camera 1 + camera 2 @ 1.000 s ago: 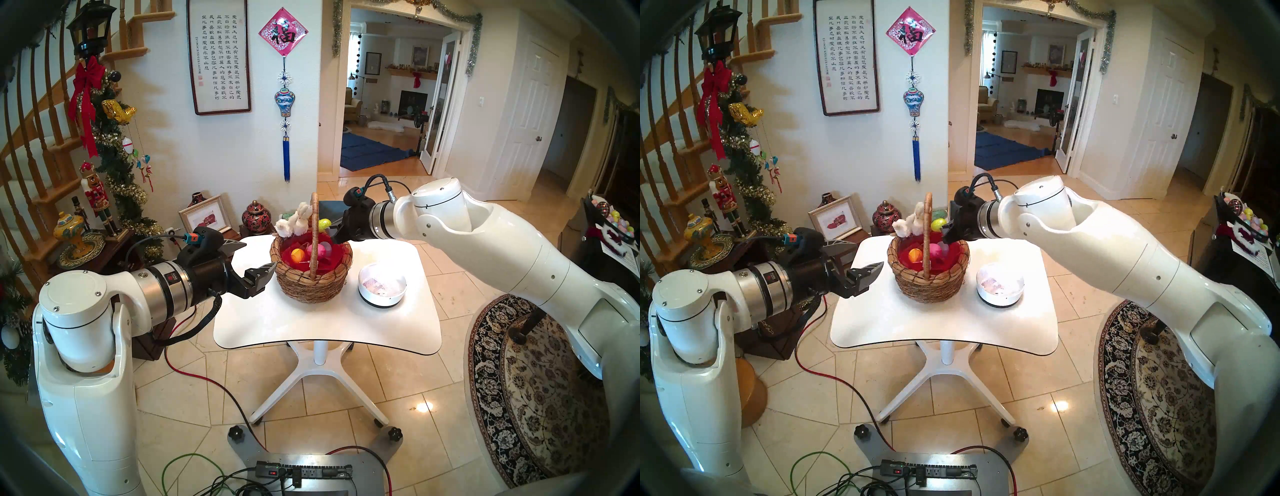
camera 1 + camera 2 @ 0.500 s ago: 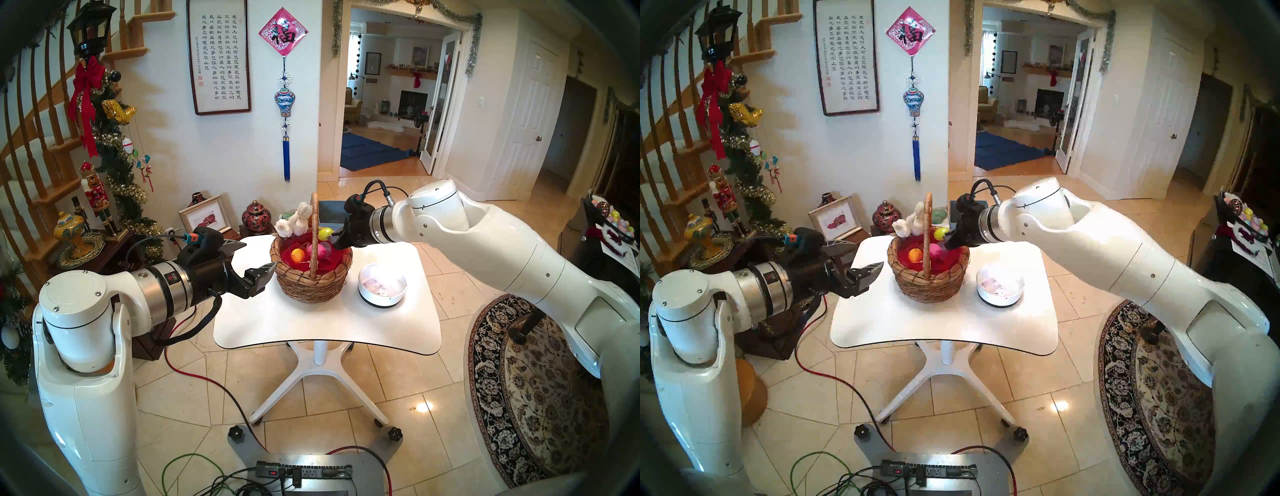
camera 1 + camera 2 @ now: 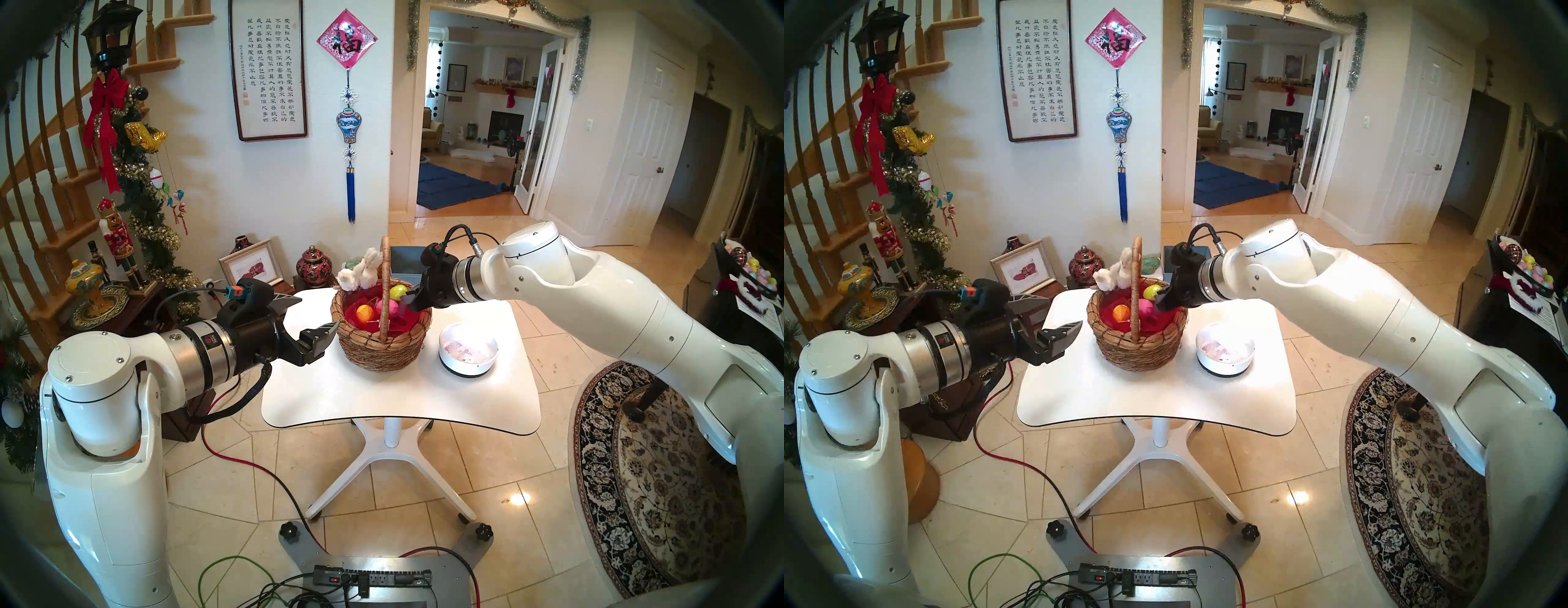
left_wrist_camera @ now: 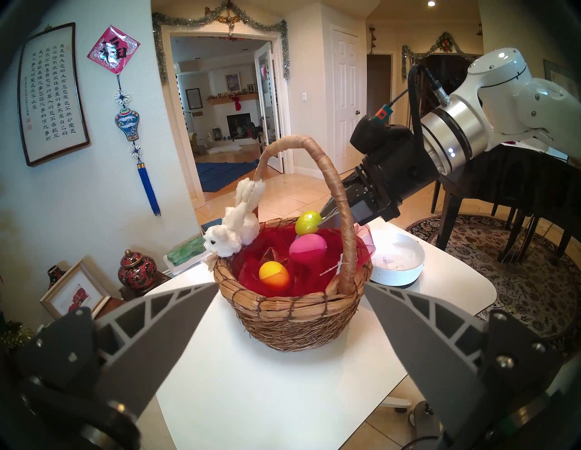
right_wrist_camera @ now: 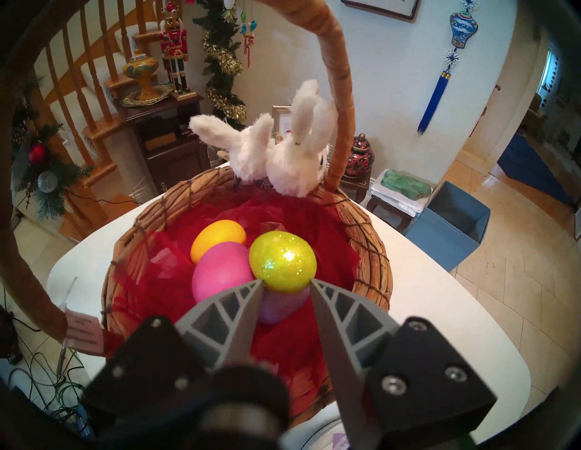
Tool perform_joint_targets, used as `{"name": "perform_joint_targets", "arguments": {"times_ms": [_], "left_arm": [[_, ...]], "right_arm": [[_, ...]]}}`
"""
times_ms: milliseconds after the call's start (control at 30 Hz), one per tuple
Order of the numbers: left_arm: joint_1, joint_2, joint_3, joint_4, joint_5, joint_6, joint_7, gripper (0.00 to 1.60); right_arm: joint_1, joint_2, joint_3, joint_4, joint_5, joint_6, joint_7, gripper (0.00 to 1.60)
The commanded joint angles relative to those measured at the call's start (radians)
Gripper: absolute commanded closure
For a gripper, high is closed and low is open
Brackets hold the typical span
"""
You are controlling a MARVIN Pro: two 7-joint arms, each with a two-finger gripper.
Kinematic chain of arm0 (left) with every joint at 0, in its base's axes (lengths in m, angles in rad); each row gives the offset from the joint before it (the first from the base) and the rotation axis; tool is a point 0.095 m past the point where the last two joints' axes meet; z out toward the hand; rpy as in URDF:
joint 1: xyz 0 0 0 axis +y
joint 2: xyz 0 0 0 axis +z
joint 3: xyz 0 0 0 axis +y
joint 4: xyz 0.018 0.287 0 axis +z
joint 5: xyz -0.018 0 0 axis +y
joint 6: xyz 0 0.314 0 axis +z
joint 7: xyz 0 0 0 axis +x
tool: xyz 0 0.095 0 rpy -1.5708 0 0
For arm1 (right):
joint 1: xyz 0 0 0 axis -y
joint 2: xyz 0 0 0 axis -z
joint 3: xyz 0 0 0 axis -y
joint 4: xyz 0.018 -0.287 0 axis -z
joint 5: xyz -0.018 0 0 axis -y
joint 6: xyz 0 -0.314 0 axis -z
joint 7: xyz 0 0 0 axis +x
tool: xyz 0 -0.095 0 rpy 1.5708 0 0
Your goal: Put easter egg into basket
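The brown wicker basket (image 3: 382, 346) (image 4: 292, 317) with red lining and a white plush bunny (image 5: 283, 157) stands on the white table (image 3: 403, 403). My right gripper (image 5: 286, 281) (image 3: 409, 297) is shut on a yellow glitter easter egg (image 5: 283, 260) (image 4: 307, 223), held just above the lining inside the far right rim. Under it lie a pink egg (image 5: 220, 273), an orange egg (image 5: 218, 238) and a purple egg (image 5: 283, 306). My left gripper (image 3: 312, 316) (image 4: 290, 284) hangs open at the basket's left side, apart from it.
A white bowl (image 3: 468, 352) sits on the table right of the basket, under my right forearm. The tall arched handle (image 4: 333, 188) stands close to my right gripper. A blue square box (image 5: 452, 232) is on the floor behind the table.
My right gripper has carried the yellow egg slightly down over the lining. The left arm has not moved.
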Motion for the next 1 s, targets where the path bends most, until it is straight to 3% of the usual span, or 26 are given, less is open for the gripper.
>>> {"name": "perform_joint_targets", "arguments": {"times_ms": [0, 367, 467, 633, 967], "left_arm": [[-0.004, 0.001, 0.002, -0.005, 0.001, -0.001, 0.001, 0.0], [-0.004, 0.001, 0.002, -0.005, 0.001, -0.001, 0.001, 0.0], [-0.004, 0.001, 0.002, -0.005, 0.001, -0.001, 0.001, 0.0], [-0.004, 0.001, 0.002, -0.005, 0.001, -0.001, 0.001, 0.0], [-0.004, 0.001, 0.002, -0.005, 0.001, -0.001, 0.001, 0.0]], "right_arm": [[0.001, -0.005, 0.005, 0.005, 0.002, -0.007, 0.0, 0.86], [-0.003, -0.003, 0.002, 0.006, 0.003, -0.011, 0.009, 0.8], [-0.004, -0.003, 0.003, 0.006, 0.003, -0.013, 0.011, 0.64], [-0.005, -0.002, 0.003, 0.005, 0.003, -0.016, 0.011, 0.56], [-0.009, -0.001, 0.005, 0.002, 0.004, -0.021, 0.008, 0.57]]}}
